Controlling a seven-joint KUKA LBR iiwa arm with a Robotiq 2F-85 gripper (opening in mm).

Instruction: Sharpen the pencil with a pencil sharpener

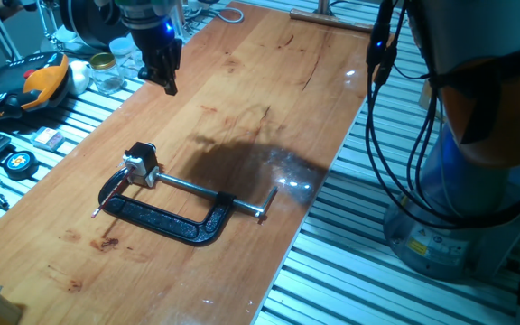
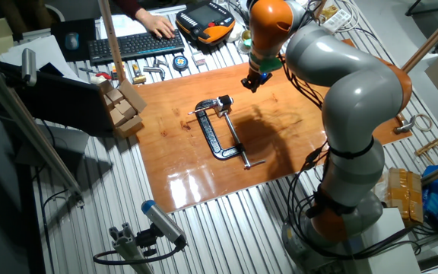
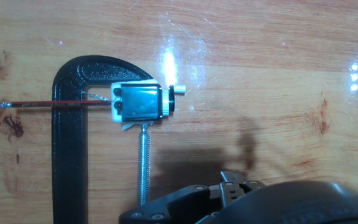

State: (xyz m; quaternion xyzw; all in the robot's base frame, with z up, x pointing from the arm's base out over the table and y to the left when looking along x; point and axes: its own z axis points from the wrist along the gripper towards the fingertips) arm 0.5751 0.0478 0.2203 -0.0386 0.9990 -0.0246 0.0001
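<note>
The pencil [image 3: 48,104] is held up off the table [image 1: 242,81], its long axis running left to right in the hand view and its right end entering the pencil sharpener [image 3: 138,102], which the clamp [image 3: 67,155] holds. The gripper [image 1: 162,65] hangs well apart on the far side, touching nothing and holding nothing; whether its fingers stand apart cannot be told.
</note>
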